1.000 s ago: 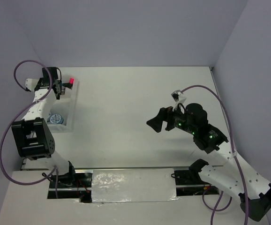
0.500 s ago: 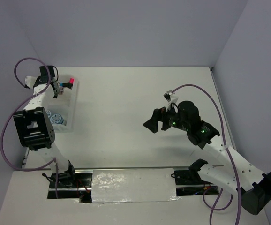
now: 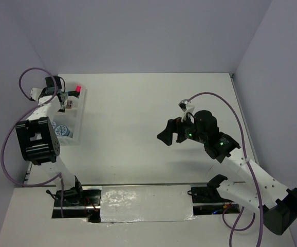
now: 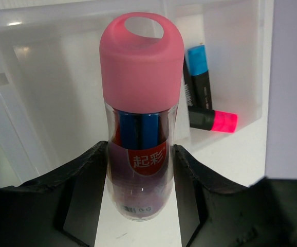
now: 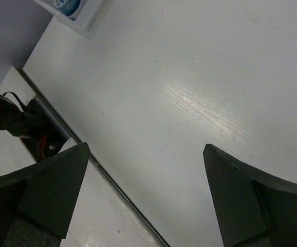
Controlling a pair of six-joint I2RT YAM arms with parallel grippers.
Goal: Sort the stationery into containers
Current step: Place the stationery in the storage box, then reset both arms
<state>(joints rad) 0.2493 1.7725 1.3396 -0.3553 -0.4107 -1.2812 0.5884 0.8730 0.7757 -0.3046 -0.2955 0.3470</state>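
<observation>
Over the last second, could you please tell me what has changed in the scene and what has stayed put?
The right gripper drifted slightly left over the table, jaws open. The left arm came down a little, while the left gripper stayed over the far end of the tray, shut on the pink-capped tube. Nothing was released. The pink marker and blue roll in the tray stayed put.

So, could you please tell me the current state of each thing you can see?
left end effector, shut on pink-capped tube
right end effector, open, empty
pink-capped tube, capped, gripped
blue-capped marker, capped, in tray
pink-capped marker, capped, in tray
</observation>
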